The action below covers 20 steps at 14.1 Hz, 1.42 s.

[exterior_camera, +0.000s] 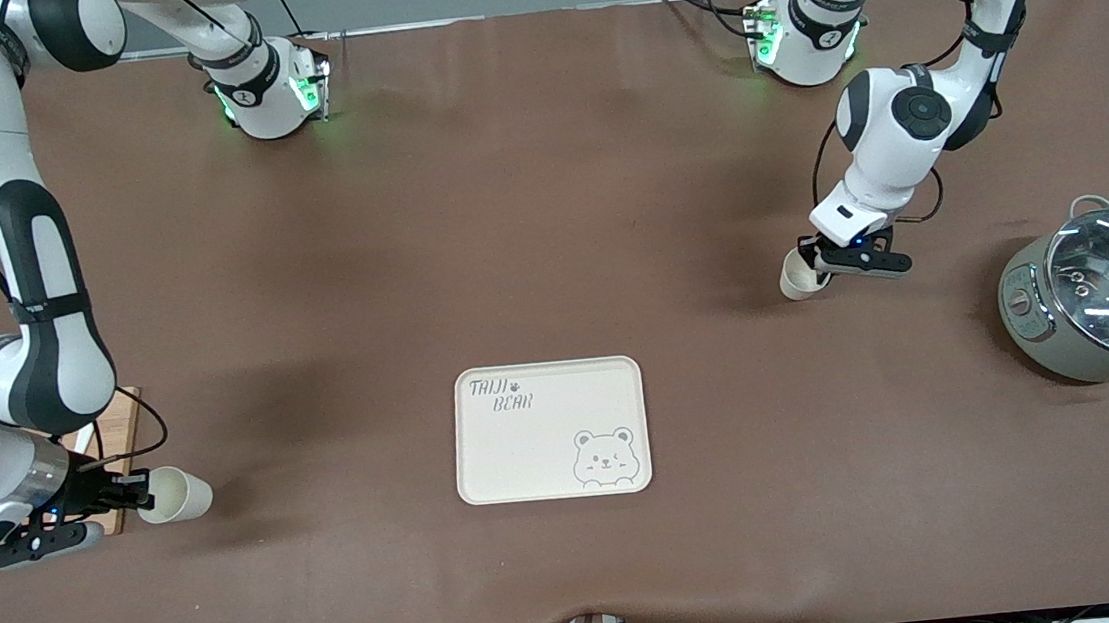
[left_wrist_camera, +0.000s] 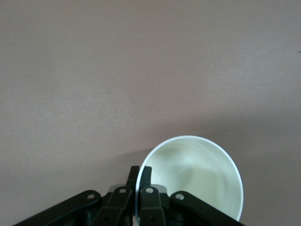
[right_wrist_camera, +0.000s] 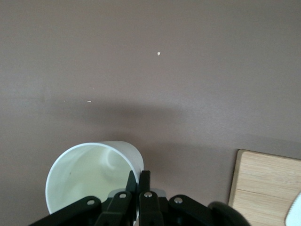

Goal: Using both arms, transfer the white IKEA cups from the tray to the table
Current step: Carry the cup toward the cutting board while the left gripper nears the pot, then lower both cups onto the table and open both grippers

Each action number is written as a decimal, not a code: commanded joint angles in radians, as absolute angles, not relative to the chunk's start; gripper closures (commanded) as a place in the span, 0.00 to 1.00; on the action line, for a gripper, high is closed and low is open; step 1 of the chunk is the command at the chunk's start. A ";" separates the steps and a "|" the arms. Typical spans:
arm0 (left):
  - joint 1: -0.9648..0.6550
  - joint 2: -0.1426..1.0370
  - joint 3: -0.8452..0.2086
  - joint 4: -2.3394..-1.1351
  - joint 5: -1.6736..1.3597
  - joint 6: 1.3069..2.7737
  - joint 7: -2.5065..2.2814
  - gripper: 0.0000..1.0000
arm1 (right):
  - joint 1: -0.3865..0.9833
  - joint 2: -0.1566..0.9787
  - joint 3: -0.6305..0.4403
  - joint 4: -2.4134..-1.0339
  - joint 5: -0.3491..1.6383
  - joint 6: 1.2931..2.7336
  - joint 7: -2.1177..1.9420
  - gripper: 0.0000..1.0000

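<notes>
Two white IKEA cups show. My left gripper [exterior_camera: 823,260] is shut on the rim of one white cup [exterior_camera: 798,276], over the brown table toward the left arm's end; in the left wrist view the cup [left_wrist_camera: 197,181] has one finger inside and one outside its wall [left_wrist_camera: 139,176]. My right gripper [exterior_camera: 141,490] is shut on the rim of the other white cup [exterior_camera: 177,493], held roughly upright, toward the right arm's end; the right wrist view shows that cup [right_wrist_camera: 89,176] pinched at its wall [right_wrist_camera: 139,181].
A cream bear-print tray [exterior_camera: 550,430] lies on the brown table between the two cups, nearer the front camera. A grey pot with a glass lid [exterior_camera: 1101,299] stands at the left arm's end. A wooden board [exterior_camera: 109,441] lies under the right arm and shows in the right wrist view [right_wrist_camera: 265,188].
</notes>
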State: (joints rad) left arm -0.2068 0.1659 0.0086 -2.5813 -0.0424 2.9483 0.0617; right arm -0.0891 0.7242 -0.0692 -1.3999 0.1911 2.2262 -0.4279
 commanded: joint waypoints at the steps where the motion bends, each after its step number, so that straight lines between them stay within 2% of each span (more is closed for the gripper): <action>1: -0.192 0.184 -0.015 -2.566 -0.071 2.971 0.074 1.00 | -0.098 0.752 -0.054 -1.401 0.232 2.244 -0.453 1.00; 2: -0.193 0.190 -0.015 -2.565 -0.071 2.973 0.075 1.00 | -0.094 0.756 -0.054 -1.401 0.241 2.250 -0.453 1.00; 3: -0.193 0.193 -0.017 -2.557 -0.071 2.973 0.090 0.73 | -0.091 0.768 -0.054 -1.399 0.241 2.264 -0.453 1.00; 4: -0.192 0.202 -0.021 -2.553 -0.072 2.973 0.124 0.01 | -0.091 0.778 -0.054 -1.401 0.241 2.279 -0.453 1.00; 11: -0.121 0.155 -0.021 -2.571 -0.074 2.956 0.212 0.00 | -0.089 0.805 -0.049 -1.401 0.285 2.281 -0.445 1.00; 12: -0.114 0.140 -0.023 -2.572 -0.074 2.935 0.216 0.00 | -0.087 0.807 -0.049 -1.401 0.285 2.280 -0.442 0.83; 13: -0.114 0.120 -0.023 -2.571 -0.074 2.900 0.215 0.00 | -0.086 0.810 -0.049 -1.401 0.285 2.281 -0.442 0.52; 14: -0.114 0.095 -0.023 -2.569 -0.074 2.860 0.215 0.00 | -0.086 0.810 -0.049 -1.401 0.285 2.281 -0.442 0.34; 15: -0.114 0.072 -0.023 -2.568 -0.075 2.824 0.215 0.00 | -0.086 0.810 -0.049 -1.399 0.285 2.281 -0.442 0.11; 16: -0.114 0.048 -0.023 -2.566 -0.075 2.797 0.210 0.00 | -0.086 0.810 -0.049 -1.399 0.285 2.280 -0.442 0.00; 20: -0.115 -0.056 -0.025 -2.540 -0.087 2.639 0.202 0.00 | -0.072 0.784 -0.054 -1.397 0.270 2.269 -0.442 0.00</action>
